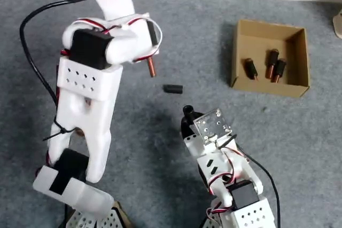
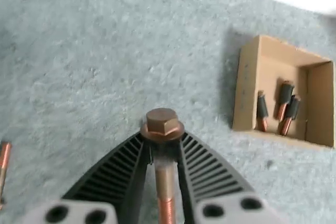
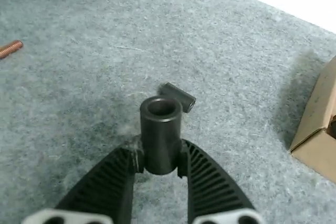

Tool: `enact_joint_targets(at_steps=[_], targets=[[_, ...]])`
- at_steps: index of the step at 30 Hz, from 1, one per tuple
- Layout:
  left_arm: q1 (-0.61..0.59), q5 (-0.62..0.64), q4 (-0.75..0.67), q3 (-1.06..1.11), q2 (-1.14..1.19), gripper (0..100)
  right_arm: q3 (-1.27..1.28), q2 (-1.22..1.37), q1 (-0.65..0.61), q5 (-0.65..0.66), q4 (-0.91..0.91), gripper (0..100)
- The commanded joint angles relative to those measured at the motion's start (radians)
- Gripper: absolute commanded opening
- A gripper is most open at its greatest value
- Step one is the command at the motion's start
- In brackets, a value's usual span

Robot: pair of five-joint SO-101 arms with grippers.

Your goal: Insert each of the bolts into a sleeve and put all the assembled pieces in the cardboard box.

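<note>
My left gripper (image 2: 163,142) is shut on a copper bolt (image 2: 161,125), hex head outward, held above the grey mat. In the high view that bolt (image 1: 151,67) hangs from the raised left arm's gripper (image 1: 153,44). My right gripper (image 3: 160,156) is shut on a black sleeve (image 3: 160,129), its bore open toward the camera; it sits low near the table's middle (image 1: 188,115). A second sleeve (image 1: 172,89) lies loose on the mat between the arms, just beyond the held one (image 3: 178,95). The cardboard box (image 1: 270,86) at the right holds three assembled pieces (image 1: 271,63).
Another loose bolt (image 3: 10,49) lies on the mat off to the side, also seen as a bolt (image 2: 4,166) by the left wrist. The box (image 2: 244,93) stands with open mat around it. A box corner (image 3: 315,124) is near the right gripper.
</note>
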Motion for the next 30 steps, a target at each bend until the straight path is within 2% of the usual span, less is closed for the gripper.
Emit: enact_joint_targets(at_steps=[1, 6, 10, 14, 18, 20, 24, 30], targets=[[-0.01, 0.005, 0.034, -0.048, -0.054, 0, -0.007, -0.012, -0.008, -0.008, 0.002, 0.5], [-0.01, -0.008, 0.051, 0.045, -0.093, 0, -0.007, -0.012, -0.008, -0.008, 0.002, 0.5], [-0.013, -0.008, 0.031, 0.219, -0.24, 0, -0.005, -0.012, -0.008, -0.008, 0.002, 0.5], [-0.016, -0.044, -0.146, 0.483, -0.444, 0, -0.005, -0.012, -0.008, -0.006, 0.001, 0.5], [-0.03, -0.064, -0.44, 0.799, -0.587, 0, -0.005, -0.012, -0.008, -0.006, 0.001, 0.5], [-0.039, -0.066, -0.545, 0.883, -0.618, 0, -0.005, -0.012, -0.008, -0.006, 0.001, 0.5], [-0.041, -0.057, -0.647, 0.921, -0.622, 0, -0.005, -0.012, -0.012, -0.006, 0.002, 0.5], [-0.01, 0.026, -0.761, 1.047, -0.633, 0, -0.005, -0.012, -0.035, -0.011, 0.004, 0.5]])
